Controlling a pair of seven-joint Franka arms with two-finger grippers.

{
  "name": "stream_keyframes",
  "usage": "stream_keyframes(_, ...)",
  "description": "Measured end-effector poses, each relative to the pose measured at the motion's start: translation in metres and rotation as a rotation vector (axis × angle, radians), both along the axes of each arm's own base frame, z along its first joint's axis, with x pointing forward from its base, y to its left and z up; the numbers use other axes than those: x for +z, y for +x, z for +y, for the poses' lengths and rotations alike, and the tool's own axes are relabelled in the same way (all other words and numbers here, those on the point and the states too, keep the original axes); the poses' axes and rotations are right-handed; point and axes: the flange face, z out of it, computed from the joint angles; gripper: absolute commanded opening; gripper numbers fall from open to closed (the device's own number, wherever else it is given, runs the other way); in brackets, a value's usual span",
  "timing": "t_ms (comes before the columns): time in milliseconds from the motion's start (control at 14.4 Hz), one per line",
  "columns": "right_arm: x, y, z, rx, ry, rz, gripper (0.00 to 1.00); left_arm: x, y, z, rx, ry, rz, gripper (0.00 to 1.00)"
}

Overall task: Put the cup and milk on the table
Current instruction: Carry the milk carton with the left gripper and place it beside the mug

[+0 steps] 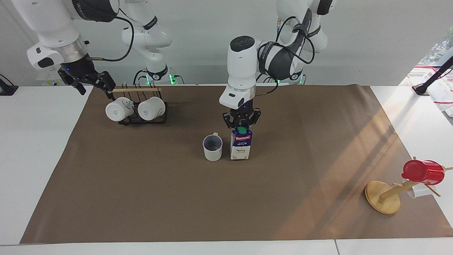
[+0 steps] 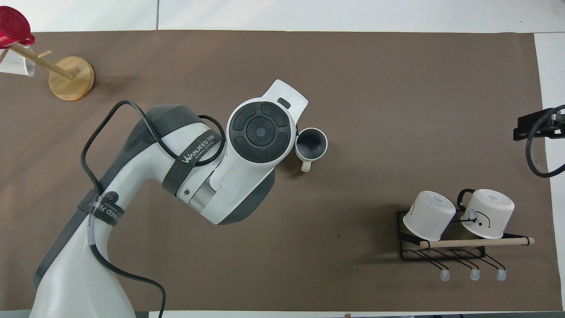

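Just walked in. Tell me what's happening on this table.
The left hand is shut on the top of the milk carton, which hangs upright just above the brown paper sheet right beside the cup. The cup sits upright on the paper with nothing holding it. The right hand is open, up over the edge of the paper by the black rack with two white mugs, toward the right arm's end of the table.
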Motion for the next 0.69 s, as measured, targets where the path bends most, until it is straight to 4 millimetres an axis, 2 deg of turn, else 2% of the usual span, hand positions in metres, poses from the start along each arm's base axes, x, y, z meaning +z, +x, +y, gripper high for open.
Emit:
stream_keyframes(347, 0.004, 0.007, 0.014, 0.088, 0.0, 0.006, 1.0, -0.005, -0.002, -0.002, 0.013, 0.013, 0.011, 0.0)
stream_keyframes(694, 0.003, 0.008, 0.02, 0.173, 0.002, 0.009, 1.0, -0.02, 0.0, -0.004, 0.014, 0.026, 0.027, 0.0)
